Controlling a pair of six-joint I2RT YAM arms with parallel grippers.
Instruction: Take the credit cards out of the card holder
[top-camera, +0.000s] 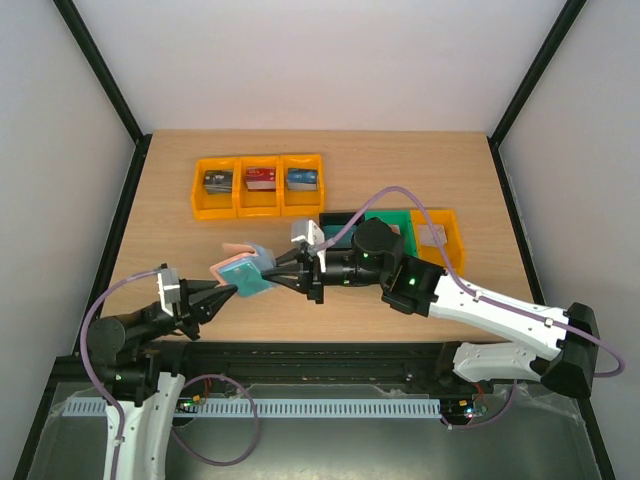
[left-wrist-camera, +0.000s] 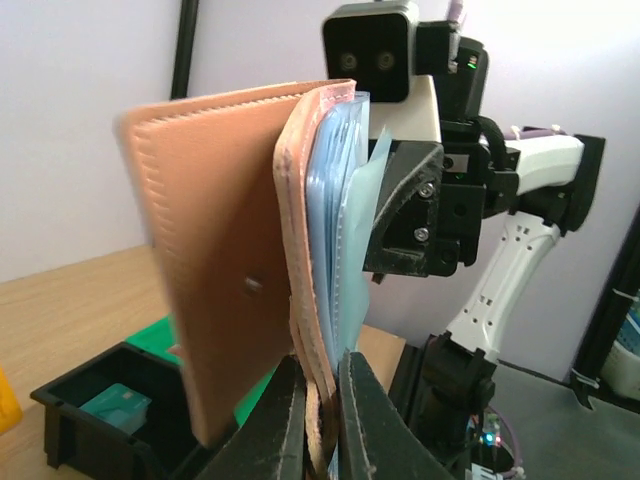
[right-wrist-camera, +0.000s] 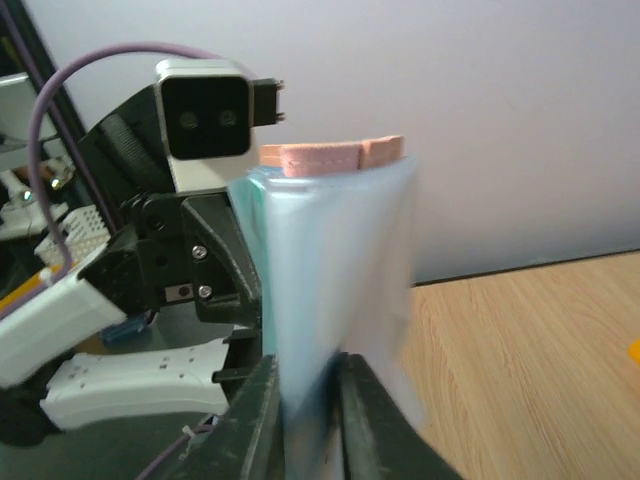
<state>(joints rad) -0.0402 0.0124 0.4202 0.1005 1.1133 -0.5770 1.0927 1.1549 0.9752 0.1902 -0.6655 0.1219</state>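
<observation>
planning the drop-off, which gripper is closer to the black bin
Right. The right gripper pinches the card holder just left of the black bin, toward the arm bases; the left gripper clamps the holder's opposite edge, farther left.

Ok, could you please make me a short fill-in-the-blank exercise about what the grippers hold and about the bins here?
1. The card holder, pale ____ inside, is pinched by the left gripper and the right gripper.
2. Toward the far edge of the table, ____ orange bins stand joined in a row.
3. In the left wrist view, a teal card lies in a bin coloured ____.

Missing words: blue; three; black.
</observation>
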